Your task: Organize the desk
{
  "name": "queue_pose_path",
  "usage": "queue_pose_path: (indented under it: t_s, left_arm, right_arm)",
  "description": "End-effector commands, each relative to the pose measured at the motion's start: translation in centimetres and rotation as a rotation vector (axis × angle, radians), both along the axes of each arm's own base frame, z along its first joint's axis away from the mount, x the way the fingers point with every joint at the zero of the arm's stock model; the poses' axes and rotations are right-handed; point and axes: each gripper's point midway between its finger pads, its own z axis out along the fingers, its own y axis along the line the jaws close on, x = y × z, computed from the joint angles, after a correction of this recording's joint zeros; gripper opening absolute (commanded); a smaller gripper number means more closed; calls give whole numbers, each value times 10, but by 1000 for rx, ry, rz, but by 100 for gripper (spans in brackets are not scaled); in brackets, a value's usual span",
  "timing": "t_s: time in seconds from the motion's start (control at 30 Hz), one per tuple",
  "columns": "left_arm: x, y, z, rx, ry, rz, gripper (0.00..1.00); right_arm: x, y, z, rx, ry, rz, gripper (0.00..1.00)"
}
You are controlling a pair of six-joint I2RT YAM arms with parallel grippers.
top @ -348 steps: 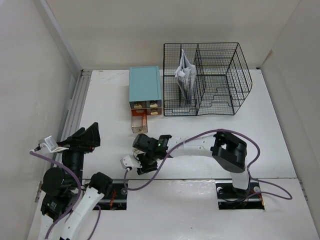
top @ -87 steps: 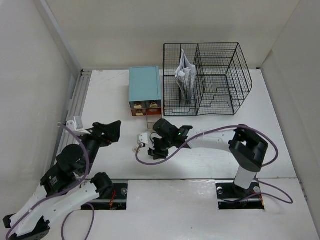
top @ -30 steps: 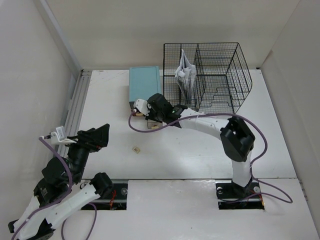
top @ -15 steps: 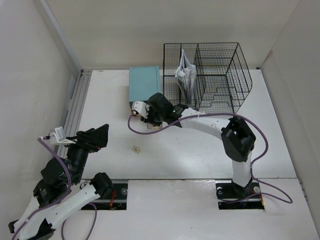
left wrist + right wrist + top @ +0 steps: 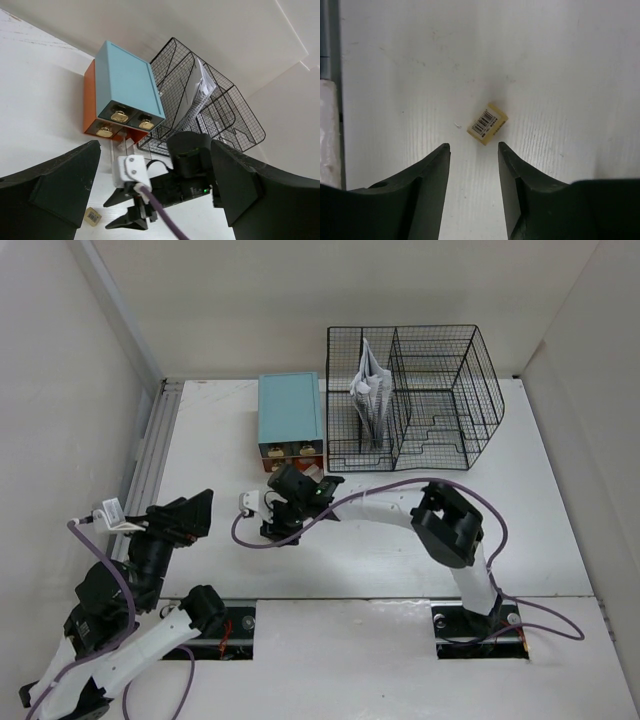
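Note:
The desk (image 5: pixel 400 550) is a white tabletop. A small yellow block with a barcode label (image 5: pixel 487 123) lies flat on it, also seen low in the left wrist view (image 5: pixel 93 216). My right gripper (image 5: pixel 473 146) hovers over the desk with its jaws open and nothing between them; the block lies just beyond the fingertips. From above, this gripper (image 5: pixel 272 530) points toward the near left and hides the block. My left gripper (image 5: pixel 195 508) hangs wide open and empty above the desk's left side, facing the right arm (image 5: pixel 190 170).
A teal-topped drawer box (image 5: pixel 291 420) with orange fronts and gold knobs (image 5: pixel 119 117) stands at the back. To its right is a black wire-mesh rack (image 5: pixel 430 400) holding papers (image 5: pixel 368 390). A ribbed metal rail (image 5: pixel 150 455) runs along the left edge.
My right arm has pulled back from the drawer box toward the near left and now sits over the yellow block, its jaws opening wider. The left arm has barely shifted.

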Motion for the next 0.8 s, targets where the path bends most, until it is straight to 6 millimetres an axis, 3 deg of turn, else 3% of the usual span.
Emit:
queue_pose_path:
  t_s: [0.0, 0.13, 0.57, 0.77]
  left_arm:
    - [-2, 3, 8, -32, -30, 3, 91]
    - [-3, 5, 9, -39, -35, 3, 91]
    - [-4, 7, 10, -46, -41, 3, 91]
    - [-4, 7, 10, -46, -41, 3, 91]
  right_arm:
    - [23, 11, 17, 42, -6, -122, 50]
    - [27, 14, 5, 18, -10, -167, 54]
    - [-3, 33, -19, -25, 56, -140, 60]
    - [12, 31, -20, -36, 10, -228, 62]
